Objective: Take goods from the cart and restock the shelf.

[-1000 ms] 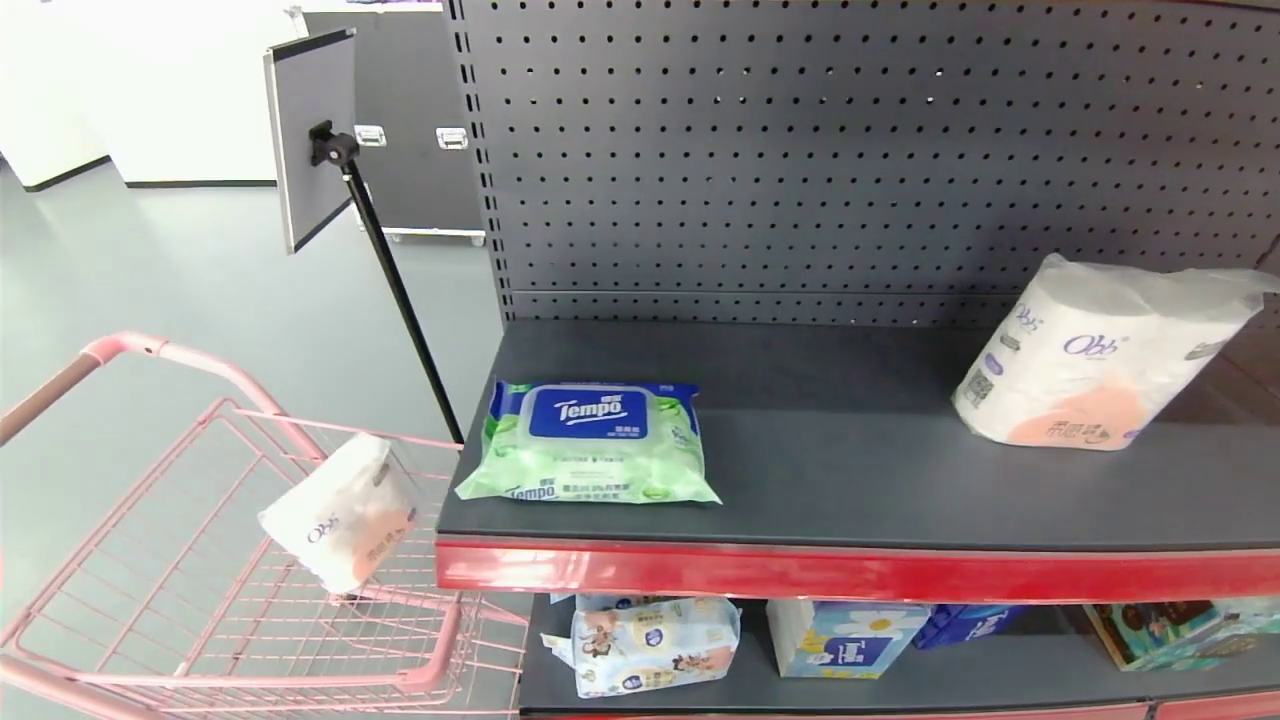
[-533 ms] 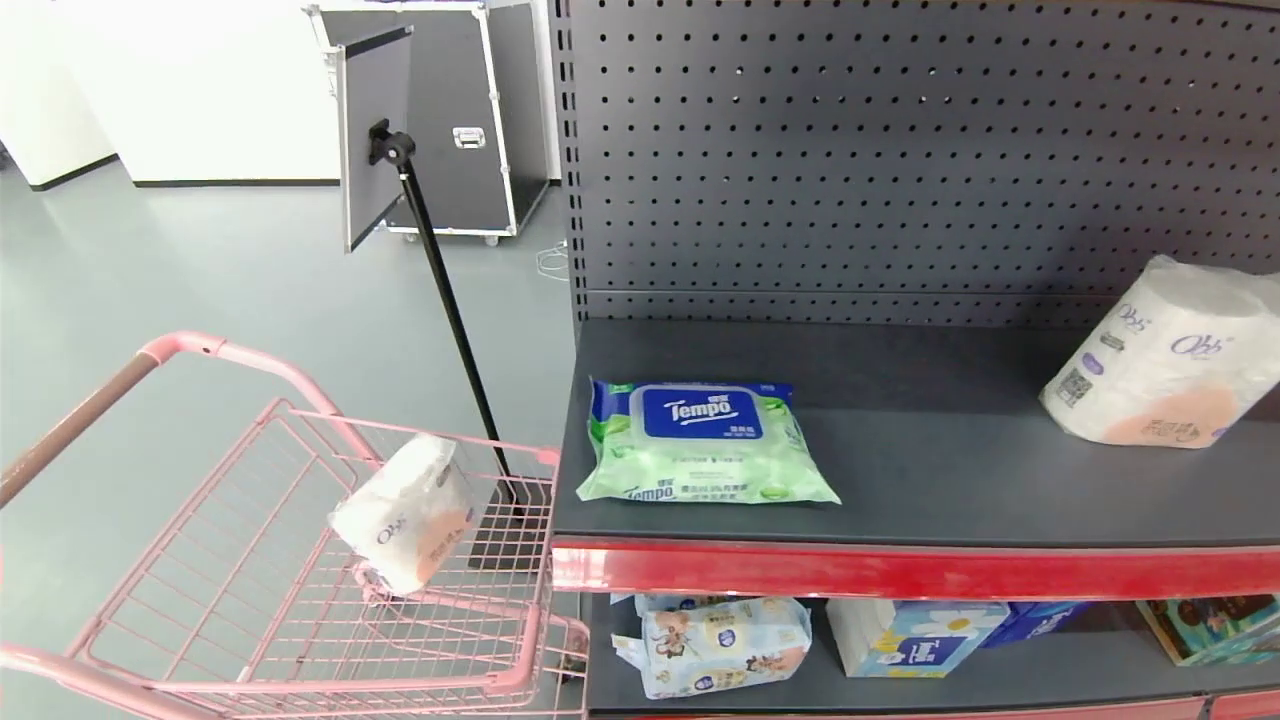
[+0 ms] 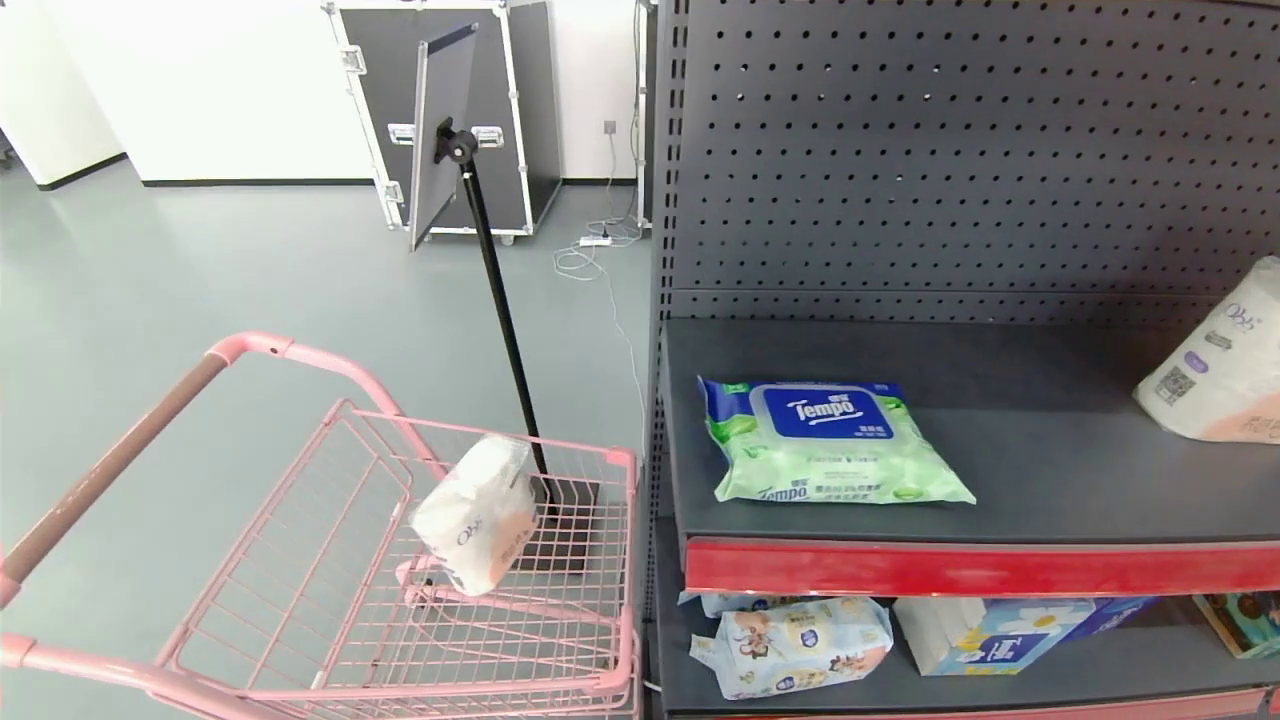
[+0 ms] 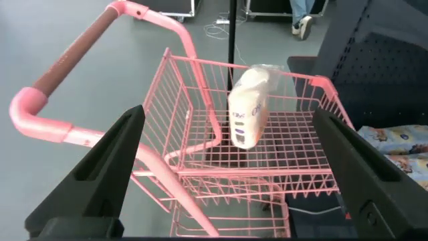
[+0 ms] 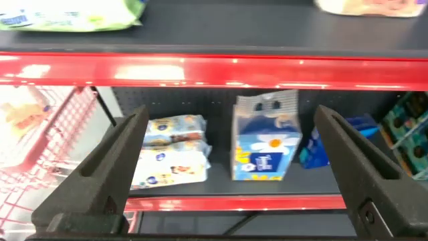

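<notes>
A pink wire cart (image 3: 300, 352) stands left of the shelf, and one wrapped toilet-paper pack (image 3: 475, 525) leans upright inside it. On the dark shelf board (image 3: 1050, 470) a green-and-blue wipes pack (image 3: 830, 440) lies flat near the left end. A larger toilet-paper pack (image 3: 1225, 375) rests at the right edge. My left gripper (image 4: 229, 112) is open and points nearly level toward the cart (image 4: 167, 53), the pack (image 4: 249, 107) well ahead of its fingers. My right gripper (image 5: 231, 110) is open and empty in front of the shelf's red front strip (image 5: 214, 69).
The lower shelf holds a printed tissue pack (image 3: 790, 645), a blue tissue box (image 3: 985, 630) and more goods to the right. A black stand with a panel (image 3: 500, 300) rises behind the cart. A flight case (image 3: 440, 110) stands on the open grey floor farther back.
The head camera has swung to the left, so the cart and shelf sit farther right in the picture. The goods themselves have not moved.
</notes>
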You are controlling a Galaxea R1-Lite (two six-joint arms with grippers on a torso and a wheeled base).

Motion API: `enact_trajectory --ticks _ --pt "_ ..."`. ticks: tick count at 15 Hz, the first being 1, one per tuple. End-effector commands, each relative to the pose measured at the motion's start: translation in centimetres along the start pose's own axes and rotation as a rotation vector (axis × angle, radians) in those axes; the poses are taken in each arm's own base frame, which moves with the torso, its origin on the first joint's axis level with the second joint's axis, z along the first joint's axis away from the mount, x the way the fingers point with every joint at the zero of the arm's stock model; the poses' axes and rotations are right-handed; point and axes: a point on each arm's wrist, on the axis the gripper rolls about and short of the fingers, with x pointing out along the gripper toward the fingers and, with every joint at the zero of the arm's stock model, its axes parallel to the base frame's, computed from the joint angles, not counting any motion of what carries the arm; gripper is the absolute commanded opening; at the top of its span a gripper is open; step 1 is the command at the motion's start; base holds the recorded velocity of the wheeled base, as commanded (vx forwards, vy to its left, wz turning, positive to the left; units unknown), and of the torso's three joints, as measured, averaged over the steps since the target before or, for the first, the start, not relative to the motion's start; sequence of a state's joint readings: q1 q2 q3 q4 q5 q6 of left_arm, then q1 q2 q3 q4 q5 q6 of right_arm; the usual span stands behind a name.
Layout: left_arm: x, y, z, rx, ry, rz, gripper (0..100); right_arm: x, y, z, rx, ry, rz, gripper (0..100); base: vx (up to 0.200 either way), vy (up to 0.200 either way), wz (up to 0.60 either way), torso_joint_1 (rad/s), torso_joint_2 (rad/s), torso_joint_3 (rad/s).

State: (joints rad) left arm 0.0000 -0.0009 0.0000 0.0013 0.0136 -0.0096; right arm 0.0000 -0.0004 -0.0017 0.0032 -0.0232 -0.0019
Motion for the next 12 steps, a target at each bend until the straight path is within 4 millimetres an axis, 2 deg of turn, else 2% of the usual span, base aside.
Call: enact_trajectory --ticks 1,6,12 --pt "0.01 0.0 0.0 -0.001 0.001 0.0 100 0.0 0.0 0.0 -0.001 0.0 0.0 100 0.0 0.2 0.0 0.002 0.01 0.002" --pt "0.01 0.0 0.0 -0.001 0.001 0.0 100 0.0 0.0 0.0 0.0 0.0 -0.001 100 0.0 0.0 0.0 0.0 0.0 0.0" --pt "0.01 0.0 0.0 -0.001 0.001 0.0 100 0.0 -0.01 0.0 0.002 0.0 -0.003 100 0.0 0.0 0.0 -0.13 0.34 0.201"
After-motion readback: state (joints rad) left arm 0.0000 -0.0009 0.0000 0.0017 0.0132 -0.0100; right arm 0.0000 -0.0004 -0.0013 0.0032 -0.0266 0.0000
